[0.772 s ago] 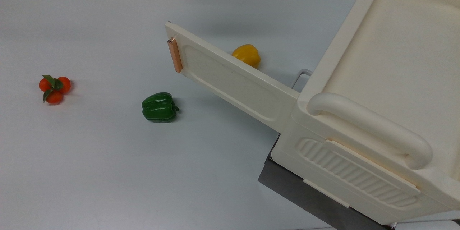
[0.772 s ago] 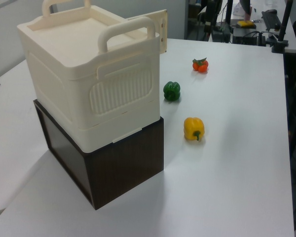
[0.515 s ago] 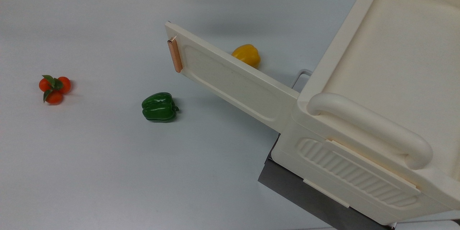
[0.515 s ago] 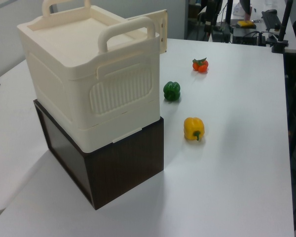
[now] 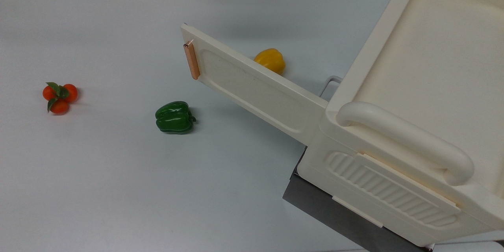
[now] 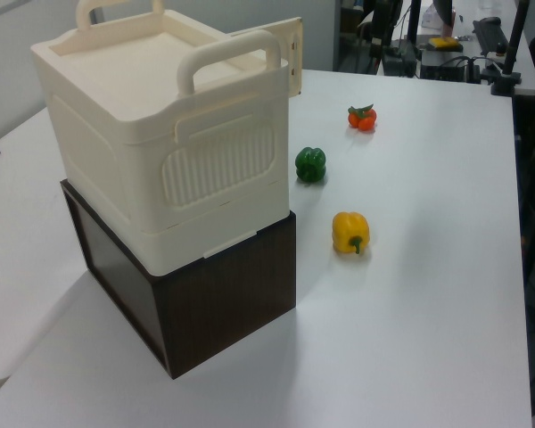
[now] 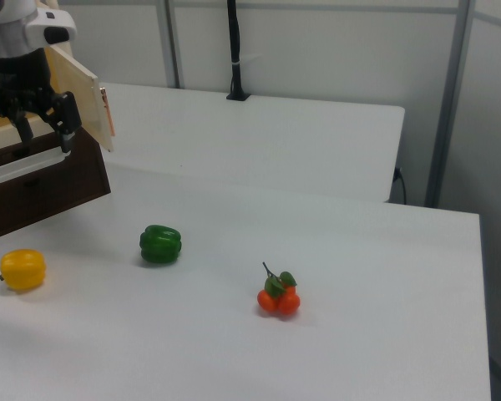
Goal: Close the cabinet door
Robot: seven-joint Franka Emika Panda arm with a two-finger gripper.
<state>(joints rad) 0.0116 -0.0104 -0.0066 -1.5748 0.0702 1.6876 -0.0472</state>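
The flat cream plastic cabinet door [image 5: 252, 86] with its copper-coloured handle strip [image 5: 191, 61] stood swung wide from the large cream plastic cabinet [image 5: 413, 126], over the white worktop [image 5: 98, 165]. In the right view the black two-finger end effector [image 7: 43, 129] hung released, fingers apart, beside the door's inner face. A green bell pepper [image 5: 174, 117] lay near the door.
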